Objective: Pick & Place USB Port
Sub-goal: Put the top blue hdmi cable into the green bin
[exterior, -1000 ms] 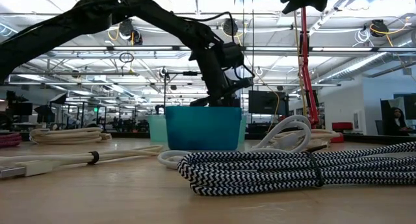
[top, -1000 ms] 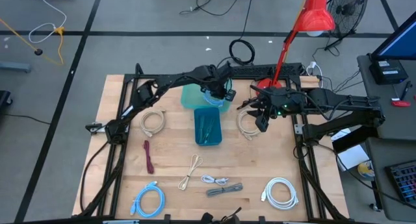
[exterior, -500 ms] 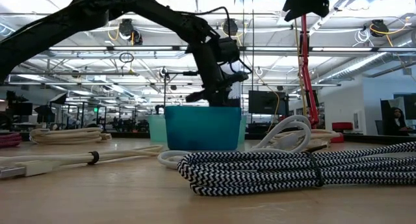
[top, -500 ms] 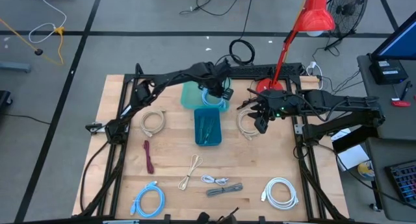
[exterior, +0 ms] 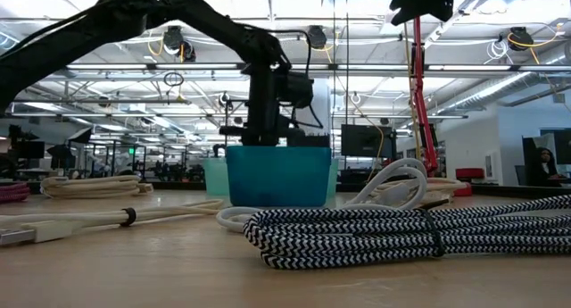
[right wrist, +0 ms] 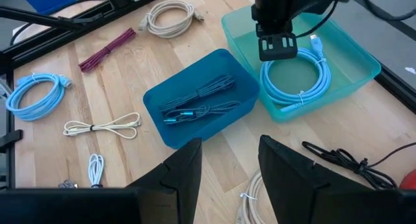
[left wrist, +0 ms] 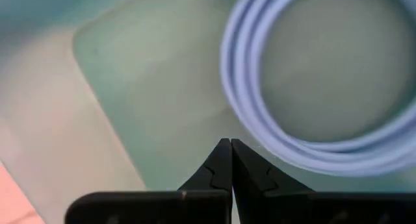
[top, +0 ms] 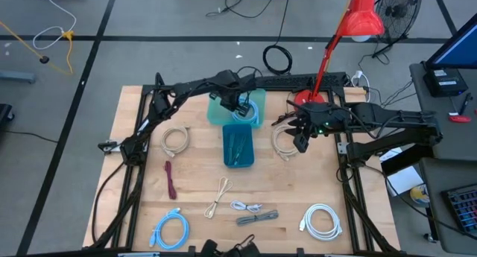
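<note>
A coiled light blue USB cable [top: 252, 112] lies flat on the floor of a pale teal tray [top: 217, 114] at the table's far middle. My left gripper [top: 240, 106] hangs just above the tray and points straight down. It is shut and holds nothing. In the left wrist view its tips [left wrist: 229, 148] meet beside the cable's coil [left wrist: 260, 123]. The right wrist view shows that gripper [right wrist: 274, 50] over the cable [right wrist: 296, 80]. My right gripper [top: 299, 140] waits open, high over the table's right side, with nothing between its fingers [right wrist: 185, 172].
A deeper blue bin [top: 238, 146] holding dark braided cables stands just in front of the tray. Other coiled cables lie about: beige [top: 177, 141], beige [top: 282, 143], maroon [top: 171, 179], light blue [top: 170, 229], grey braided [top: 257, 217], white [top: 322, 220]. A red lamp [top: 362, 17] stands at the far right.
My left gripper has moved a little toward the table's left edge above the teal tray and has tipped from a slant to pointing straight down. It has stayed shut. The light blue cable has kept its place in the tray.
</note>
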Controlling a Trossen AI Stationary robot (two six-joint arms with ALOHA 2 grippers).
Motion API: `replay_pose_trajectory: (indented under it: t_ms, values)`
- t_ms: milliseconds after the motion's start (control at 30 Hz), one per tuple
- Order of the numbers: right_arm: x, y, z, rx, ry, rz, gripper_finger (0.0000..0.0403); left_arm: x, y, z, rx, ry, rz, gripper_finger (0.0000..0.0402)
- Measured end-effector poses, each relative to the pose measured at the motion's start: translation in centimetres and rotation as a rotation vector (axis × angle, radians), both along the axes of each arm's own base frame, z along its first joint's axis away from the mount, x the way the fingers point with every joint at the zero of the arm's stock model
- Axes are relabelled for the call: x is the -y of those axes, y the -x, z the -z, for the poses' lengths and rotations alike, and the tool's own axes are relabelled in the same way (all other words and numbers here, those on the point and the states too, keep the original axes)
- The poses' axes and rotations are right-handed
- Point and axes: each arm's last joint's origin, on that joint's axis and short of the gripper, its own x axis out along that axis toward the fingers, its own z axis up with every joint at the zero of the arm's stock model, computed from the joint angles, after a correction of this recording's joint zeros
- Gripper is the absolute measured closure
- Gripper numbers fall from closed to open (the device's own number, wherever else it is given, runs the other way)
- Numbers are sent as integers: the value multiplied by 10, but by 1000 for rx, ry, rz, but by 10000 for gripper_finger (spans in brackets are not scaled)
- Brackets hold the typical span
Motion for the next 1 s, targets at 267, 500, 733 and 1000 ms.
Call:
replay_pose_trajectory:
  t_ms: [267,500,733,1000]
  values:
    - [0,7,-4,22,0,5,261,1,8,30,-11,66,-16,401]
    - [0,8,-5,23,3,5,261,4,0,32,31,16,-12,401]
    - [0,8,-4,21,6,3,261,5,-2,32,32,5,-16,402]
    - [0,8,-4,20,8,-1,261,12,-10,32,73,-4,36,402]
